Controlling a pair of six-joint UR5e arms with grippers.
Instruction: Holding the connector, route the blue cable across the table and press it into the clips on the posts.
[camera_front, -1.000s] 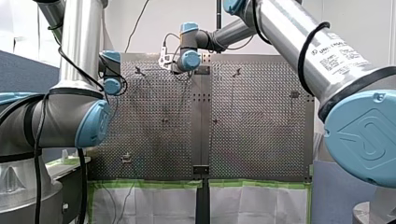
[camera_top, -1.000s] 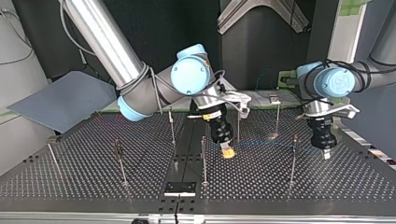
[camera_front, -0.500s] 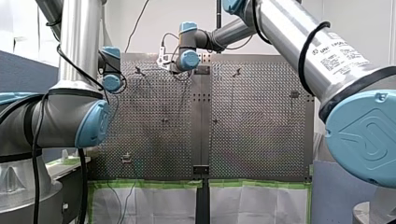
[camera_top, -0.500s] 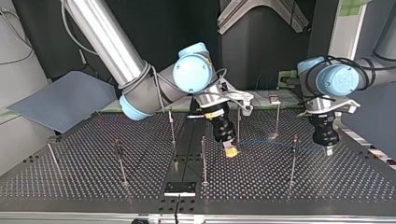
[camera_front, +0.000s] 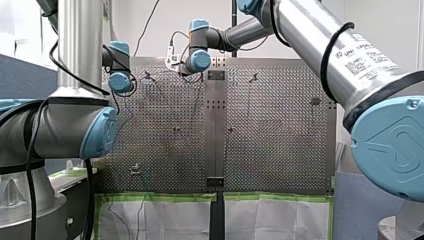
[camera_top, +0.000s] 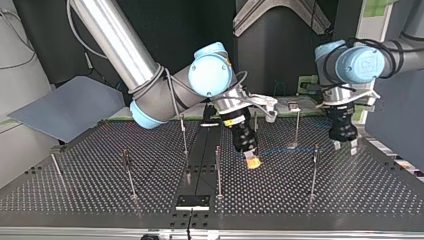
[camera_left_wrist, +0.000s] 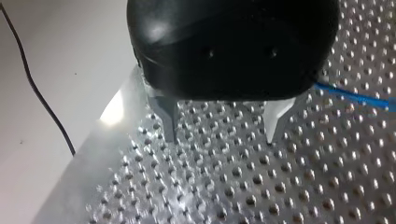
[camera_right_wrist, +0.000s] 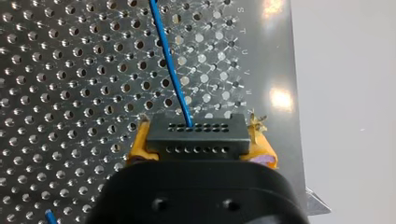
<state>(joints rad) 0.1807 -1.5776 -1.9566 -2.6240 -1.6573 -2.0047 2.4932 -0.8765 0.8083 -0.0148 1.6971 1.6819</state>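
Right wrist view: my right gripper (camera_right_wrist: 198, 150) clamps the black connector (camera_right_wrist: 196, 131), the blue cable (camera_right_wrist: 170, 70) running ahead from it over the perforated table (camera_right_wrist: 70, 93). My left gripper (camera_top: 345, 146), well apart, hangs spread.

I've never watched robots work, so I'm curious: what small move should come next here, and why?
Probably my right gripper should carry the connector on toward the post just beside it. Its yellow pads clamp the connector, the blue cable runs out from it, and my left gripper hangs open, holding nothing.
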